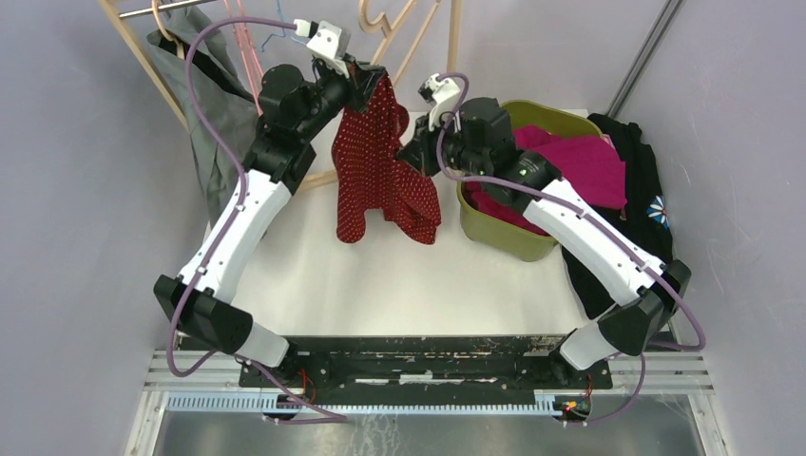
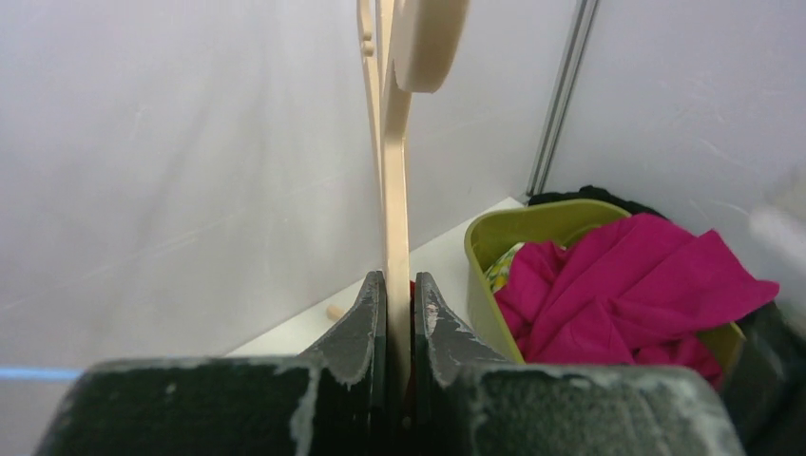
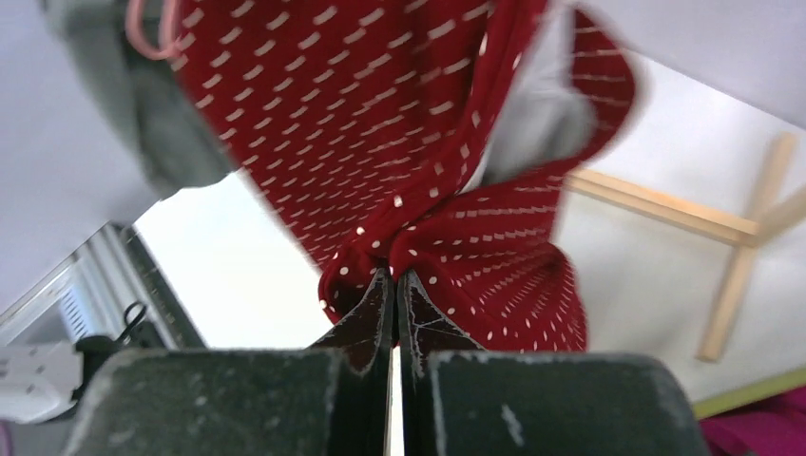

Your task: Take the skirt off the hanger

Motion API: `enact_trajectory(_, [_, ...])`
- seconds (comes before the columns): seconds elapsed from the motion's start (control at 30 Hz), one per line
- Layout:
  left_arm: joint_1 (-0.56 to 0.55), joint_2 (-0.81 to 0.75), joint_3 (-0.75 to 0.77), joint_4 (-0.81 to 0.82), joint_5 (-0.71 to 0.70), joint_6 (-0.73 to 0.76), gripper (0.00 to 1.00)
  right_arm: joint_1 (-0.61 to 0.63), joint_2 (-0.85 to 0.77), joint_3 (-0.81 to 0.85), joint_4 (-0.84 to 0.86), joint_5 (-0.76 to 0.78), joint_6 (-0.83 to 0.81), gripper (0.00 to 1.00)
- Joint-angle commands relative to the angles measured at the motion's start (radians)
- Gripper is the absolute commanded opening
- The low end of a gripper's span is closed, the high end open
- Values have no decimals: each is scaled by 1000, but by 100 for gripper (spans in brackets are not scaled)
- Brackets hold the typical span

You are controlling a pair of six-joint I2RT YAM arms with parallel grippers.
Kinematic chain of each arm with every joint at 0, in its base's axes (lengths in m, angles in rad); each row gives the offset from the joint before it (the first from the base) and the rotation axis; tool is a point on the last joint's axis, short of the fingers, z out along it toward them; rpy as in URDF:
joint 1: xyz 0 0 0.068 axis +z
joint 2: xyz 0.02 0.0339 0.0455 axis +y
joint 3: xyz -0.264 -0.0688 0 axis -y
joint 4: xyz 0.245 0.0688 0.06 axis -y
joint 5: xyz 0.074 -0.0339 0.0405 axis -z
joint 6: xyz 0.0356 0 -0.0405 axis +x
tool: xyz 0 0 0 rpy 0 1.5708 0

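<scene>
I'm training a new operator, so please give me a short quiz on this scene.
1. True or false: the right end effector is shut on the skirt.
2. What does the left end effector clamp: A hanger, B skirt, C nothing?
3. What colour is the cloth in the bin?
Key: 1 true; 2 A; 3 pink.

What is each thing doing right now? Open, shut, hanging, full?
left claw, shut on the hanger.
right claw, shut on the skirt.
skirt, hanging bunched beside the left claw.
hanger, clamped, raised.
green bin, full of pink cloth.
grey garment, hanging at the back left.
</scene>
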State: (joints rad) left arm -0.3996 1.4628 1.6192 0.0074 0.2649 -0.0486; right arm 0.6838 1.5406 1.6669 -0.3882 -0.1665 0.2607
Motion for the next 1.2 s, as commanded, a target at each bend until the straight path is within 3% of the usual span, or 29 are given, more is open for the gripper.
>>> enact_trajectory(0.0, [-21,32,165,132,-12,-54,3,46,-34,-95,24,-22,9,1])
enact_trajectory(0.23, [-32,40,262,204,-83,-48,3,82,-84,-203,10,-9,-16,1])
enact_trajectory(0.43, [-35,-40,205,199,-108,-27,3,99,-126,-225,-49,-19,-72,1])
enact_trajectory(0.6, [-36,-126,58,192,-177,16,3,113,-177,-310,-103,-57,-102,1])
enact_trajectory(0.77, [-42,-129,-57,351,-255,-10,3,179,-169,-313,-169,-98,-165,1])
enact_trajectory(0.93, [-48,-51,4,439,-296,-38,3,269,-141,-335,-180,-82,-192,1])
enact_trajectory(1.17, [-53,-94,12,458,-317,-27,3,276,-214,-558,-125,9,-181,1])
